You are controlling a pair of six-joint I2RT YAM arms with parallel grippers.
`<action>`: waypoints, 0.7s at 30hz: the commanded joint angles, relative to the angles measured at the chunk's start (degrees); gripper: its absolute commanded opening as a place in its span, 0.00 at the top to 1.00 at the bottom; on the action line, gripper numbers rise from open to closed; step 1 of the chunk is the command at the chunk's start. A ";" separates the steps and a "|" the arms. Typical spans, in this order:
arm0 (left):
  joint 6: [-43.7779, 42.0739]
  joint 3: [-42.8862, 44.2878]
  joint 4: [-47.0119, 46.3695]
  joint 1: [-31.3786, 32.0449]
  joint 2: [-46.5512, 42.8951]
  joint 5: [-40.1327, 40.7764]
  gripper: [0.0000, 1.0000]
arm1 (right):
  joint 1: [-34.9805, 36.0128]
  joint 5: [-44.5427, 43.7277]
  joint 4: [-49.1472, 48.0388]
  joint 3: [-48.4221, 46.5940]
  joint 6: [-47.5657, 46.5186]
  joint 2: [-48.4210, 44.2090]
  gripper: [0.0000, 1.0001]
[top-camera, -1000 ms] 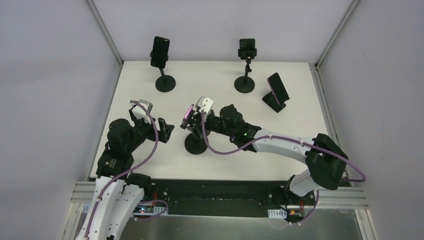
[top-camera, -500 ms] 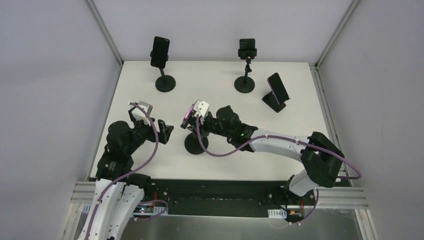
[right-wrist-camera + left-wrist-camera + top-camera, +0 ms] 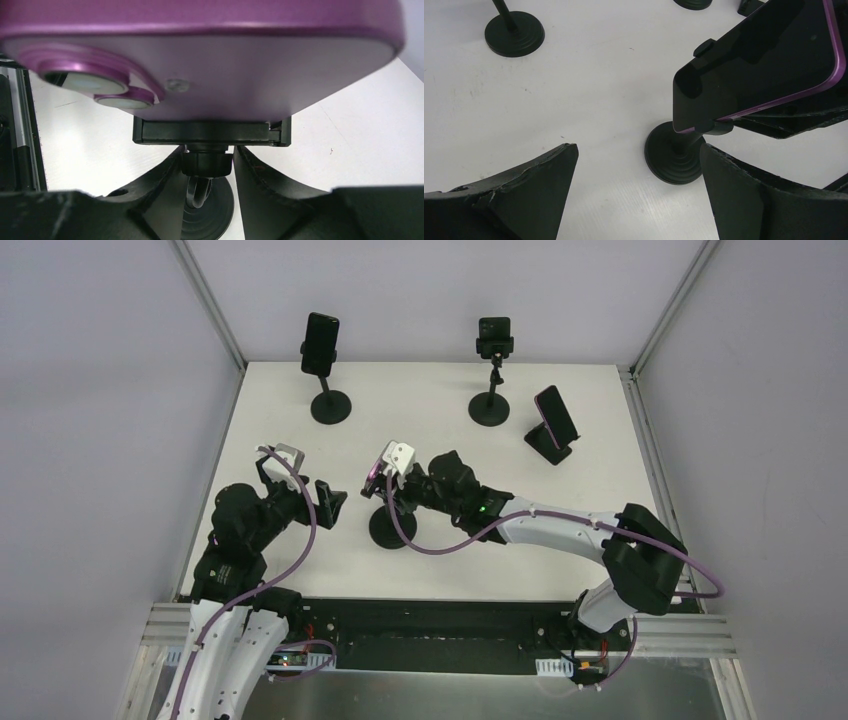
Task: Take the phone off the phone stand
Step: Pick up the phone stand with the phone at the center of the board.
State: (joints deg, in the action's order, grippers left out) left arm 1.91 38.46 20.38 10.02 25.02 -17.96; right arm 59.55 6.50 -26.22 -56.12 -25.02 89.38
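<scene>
A purple-edged phone (image 3: 375,469) (image 3: 764,55) (image 3: 200,65) sits tilted in the clamp of a black phone stand (image 3: 392,527) (image 3: 674,156) with a round base, at the table's middle. My right gripper (image 3: 395,483) (image 3: 207,150) reaches in from the right, under the phone. Its fingers are closed against either side of the stand's black knob (image 3: 206,164) just below the clamp. My left gripper (image 3: 326,498) (image 3: 639,150) hovers wide open to the left of the stand, with only table between its fingers (image 3: 524,185).
Two more black pole stands with phones stand at the back, one left (image 3: 321,345) and one right (image 3: 494,338). A low desk stand with a phone (image 3: 553,422) is at the back right. A round stand base (image 3: 514,34) shows far left.
My right gripper has barely shifted and its fingers have drawn in round the stand's knob. The left gripper has stayed open and almost still.
</scene>
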 commanded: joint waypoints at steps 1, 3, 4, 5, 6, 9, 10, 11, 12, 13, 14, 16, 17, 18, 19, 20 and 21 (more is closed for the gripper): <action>-1.04 -0.32 -2.36 -0.62 -0.42 -0.15 0.01 | 0.41 -1.50 -0.79 -3.50 -1.88 -0.44 0.59; -1.04 -0.31 -2.30 -0.57 -0.32 -0.03 0.01 | 0.42 -1.85 -0.09 -3.92 -2.36 -0.48 0.59; -1.04 -0.31 -2.30 -0.61 -0.25 -0.06 0.01 | 0.40 -1.86 0.01 -4.06 -2.54 -0.47 0.59; -1.03 -0.31 -2.28 -0.61 -0.22 -0.03 0.01 | 0.41 -2.00 0.18 -4.13 -2.65 -0.44 0.59; -1.06 -0.39 -2.30 -0.62 -0.23 -0.05 0.01 | 0.49 -2.06 0.19 -4.24 -2.75 -0.52 0.58; -1.12 -0.40 -2.28 -0.61 -0.31 0.16 0.01 | 0.47 -2.33 0.16 -4.50 -2.76 -0.41 0.56; -1.12 -0.40 -2.30 -0.59 -0.32 0.31 0.01 | 0.52 -2.34 0.16 -4.58 -2.76 -0.31 0.56; -1.08 -0.40 -2.28 -0.59 -0.25 0.42 0.01 | 0.51 -2.30 0.20 -4.69 -2.76 -0.19 0.56; -1.04 -0.40 -2.28 -0.61 -0.16 0.34 0.01 | 0.48 -2.29 0.18 -4.77 -2.76 -0.10 0.57; -0.97 -0.40 -2.28 -0.55 -0.20 0.25 0.01 | 0.49 -2.28 0.20 -4.80 -2.69 -0.08 0.57; -0.95 -0.48 -2.29 -0.60 -0.20 0.22 0.01 | 0.50 -2.28 0.12 -4.95 -2.61 -0.07 0.58; -0.86 -0.53 -2.28 -0.57 -0.30 0.07 0.01 | 0.50 -2.06 0.18 -5.12 -2.50 -0.01 0.59; -0.86 -0.57 -2.28 -0.61 -0.32 0.09 0.01 | 0.48 -1.98 0.20 -5.22 -2.46 -0.04 0.60; -0.86 -0.58 -2.29 -0.62 -0.35 0.10 0.01 | 0.48 -1.87 0.15 -5.29 -2.41 -0.05 0.60; -0.86 -0.58 -2.28 -0.62 -0.44 0.12 0.01 | 0.56 -1.80 0.19 -5.31 -2.48 -0.05 0.60; -0.86 -0.62 -2.28 -0.62 -0.49 0.13 0.01 | 0.52 -1.69 0.13 -5.39 -2.56 -0.03 0.60; -0.86 -0.65 -2.28 -0.61 -0.45 0.07 0.01 | 0.49 -1.60 0.19 -5.40 -2.65 0.03 0.60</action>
State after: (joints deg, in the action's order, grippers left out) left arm 1.91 38.44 20.38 10.02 25.02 -17.72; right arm 59.79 4.93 -23.18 -57.95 -26.68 89.69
